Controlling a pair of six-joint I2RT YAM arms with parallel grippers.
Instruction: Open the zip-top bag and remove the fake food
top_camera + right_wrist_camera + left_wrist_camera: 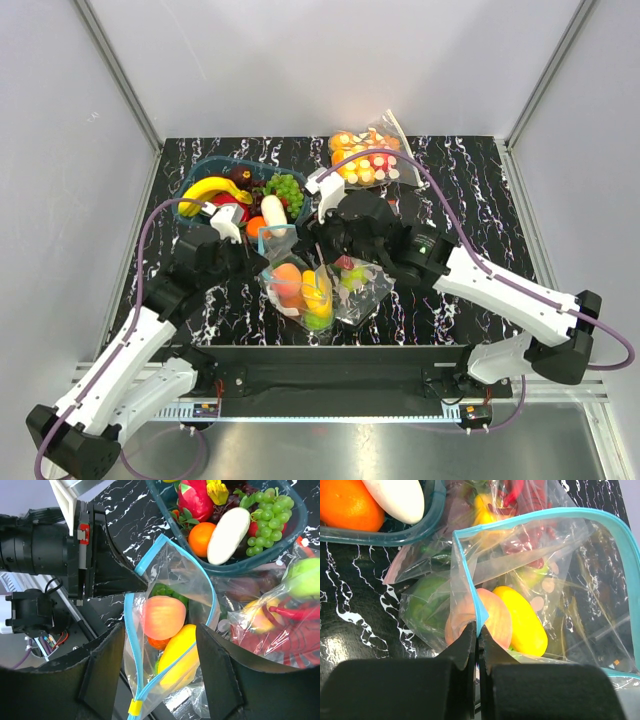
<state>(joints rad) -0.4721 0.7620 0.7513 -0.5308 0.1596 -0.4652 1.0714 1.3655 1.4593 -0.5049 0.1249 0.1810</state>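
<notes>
- Left wrist view gives us the left gripper (477, 636) pressed tight together, pinching the teal zipper strip (465, 580) on one lip of the zip-top bag (535, 565)
- We see the bag's mouth gaping, the strip curving round in a wide loop from the pinch point
- Inside it, the fake food (510, 617) sits bunched together: a peach (492, 611) right behind the pinching fingertips, a yellow piece (525, 625) touching it, and a green piece (427, 602) seen through the crinkled plastic
- On the right wrist camera, the right gripper (159, 635) is spread wide, one finger on each side of the open mouth; we cannot tell whether either finger touches the plastic
- From above, we find the bag lying on the black marbled table (470, 200), between the two grippers and just in front of the teal tub (235, 568)
- That tub holds an orange (200, 537), a white piece (227, 530) and green grapes (267, 510)
- A larger clear bag of red peppers (285, 630) lies against the zip-top bag on its right side
- A third small bag (365, 155) with orange and red-white pieces rests near the far edge, well apart
</notes>
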